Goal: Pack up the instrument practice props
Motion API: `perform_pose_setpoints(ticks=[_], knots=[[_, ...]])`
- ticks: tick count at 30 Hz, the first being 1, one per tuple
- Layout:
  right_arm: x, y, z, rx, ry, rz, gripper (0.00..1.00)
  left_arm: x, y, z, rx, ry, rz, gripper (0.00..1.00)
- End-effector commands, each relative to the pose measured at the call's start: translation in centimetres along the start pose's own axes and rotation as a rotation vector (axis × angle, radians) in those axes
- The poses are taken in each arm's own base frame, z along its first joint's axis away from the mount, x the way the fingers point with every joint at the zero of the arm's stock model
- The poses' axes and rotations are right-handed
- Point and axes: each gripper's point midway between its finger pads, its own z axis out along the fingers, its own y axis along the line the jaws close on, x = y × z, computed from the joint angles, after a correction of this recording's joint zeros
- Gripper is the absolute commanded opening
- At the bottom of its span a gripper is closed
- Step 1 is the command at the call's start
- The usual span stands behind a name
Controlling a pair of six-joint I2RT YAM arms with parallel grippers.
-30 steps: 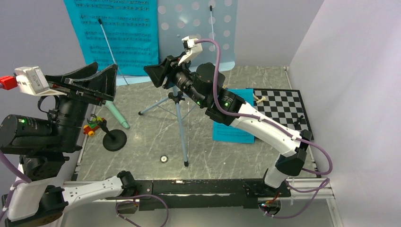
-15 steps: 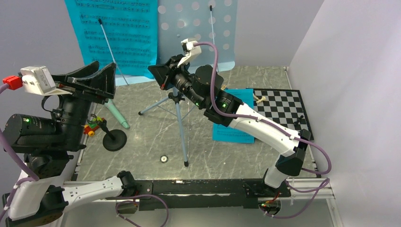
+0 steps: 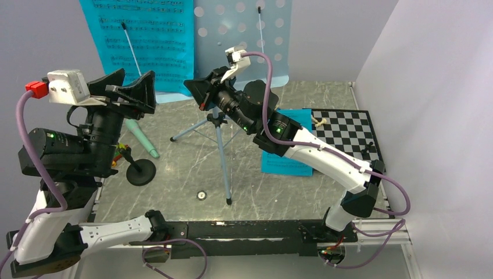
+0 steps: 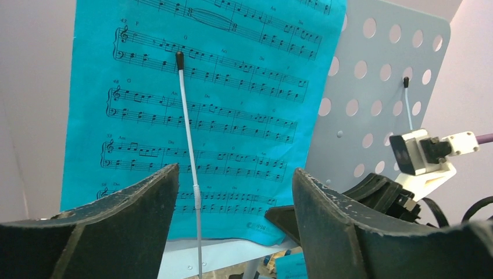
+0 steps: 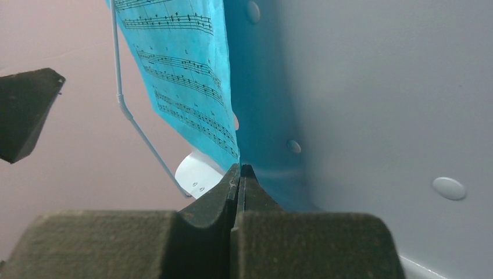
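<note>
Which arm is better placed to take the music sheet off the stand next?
Probably the right: the right gripper is shut right at the lower edge of the music sheet. The left gripper hangs open, apart from it.

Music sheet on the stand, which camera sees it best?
Left wrist view: the sheet fills much of it, notes clear. Top view shows it small, top cut off; right wrist view catches only a slanted strip.

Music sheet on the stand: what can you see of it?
A turquoise paper music sheet printed with black staves, standing upright against the left half of the pale-blue perforated tray. A thin white wire with a black tip crosses its front. The right gripper, shut, sits at its lower right corner.
</note>
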Motion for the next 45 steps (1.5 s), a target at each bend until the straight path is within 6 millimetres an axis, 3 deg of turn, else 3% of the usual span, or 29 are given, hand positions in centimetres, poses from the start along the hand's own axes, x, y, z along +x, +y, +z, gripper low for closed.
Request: perform_pose_setpoints(ticks=[1, 9, 16, 31, 40, 45], knots=[[-3.1, 1.1, -1.4, -0.044, -0.061, 0.0, 0.0, -0.7, 0.6, 0.0, -0.022, -0.01, 0.012, 0.76], [-3.2, 1.2, -1.7, -0.048, -0.054, -0.002, 0.0, -0.4, 2.1, 0.8, -0.098, 0.014, 0.038, 0.64], [-3.4, 1.0, -2.3, -0.042, -0.058, -0.008, 0.0, 1.7, 1.4, 2.3, -0.053, 0.047, -0.002, 0.6], [-3.4, 0.8, -3.0, -0.041, -0.052, -0.027, 0.0, 2.9, 1.0, 4.4, -0.037, 0.064, -0.015, 0.51], [-3.2, 0.6, -3.0, -0.037, -0.05, -0.029, 0.0, 0.9, 1.5, 3.5, -0.04, -0.015, -0.034, 0.41], [-3.0, 0.6, -2.9, -0.036, -0.048, -0.027, 0.0, 1.1, 1.6, 3.7, -0.046, -0.006, -0.017, 0.39]])
